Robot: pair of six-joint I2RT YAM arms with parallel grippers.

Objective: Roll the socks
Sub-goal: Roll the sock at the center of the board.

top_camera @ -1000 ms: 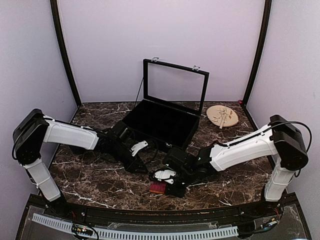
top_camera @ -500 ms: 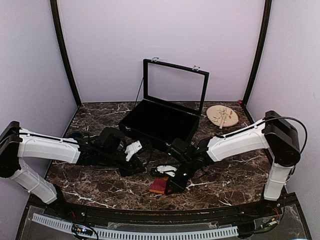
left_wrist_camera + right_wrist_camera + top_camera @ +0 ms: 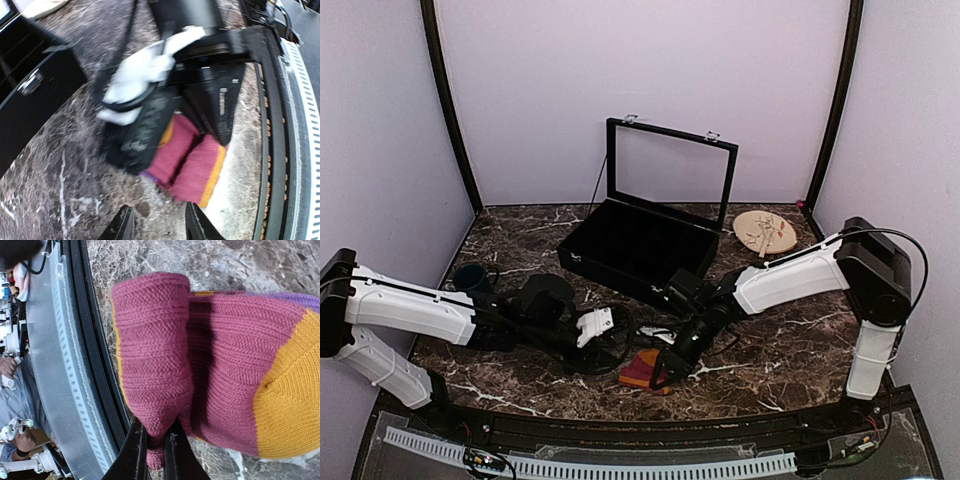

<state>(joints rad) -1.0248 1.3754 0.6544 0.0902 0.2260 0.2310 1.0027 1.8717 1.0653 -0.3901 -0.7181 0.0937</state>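
One folded ribbed-knit sock (image 3: 230, 355) pinched by right end effector (image 3: 155, 435); left end effector (image 3: 157, 216) released.

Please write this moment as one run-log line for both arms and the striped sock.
right fingers: shut on fold of striped sock | left fingers: open, near it, no contact | stage: sock folded over, roll unfinished

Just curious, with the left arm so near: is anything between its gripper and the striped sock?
Yes: the right gripper lies partly between the left gripper and the striped sock. The right gripper pinches a fold of it.
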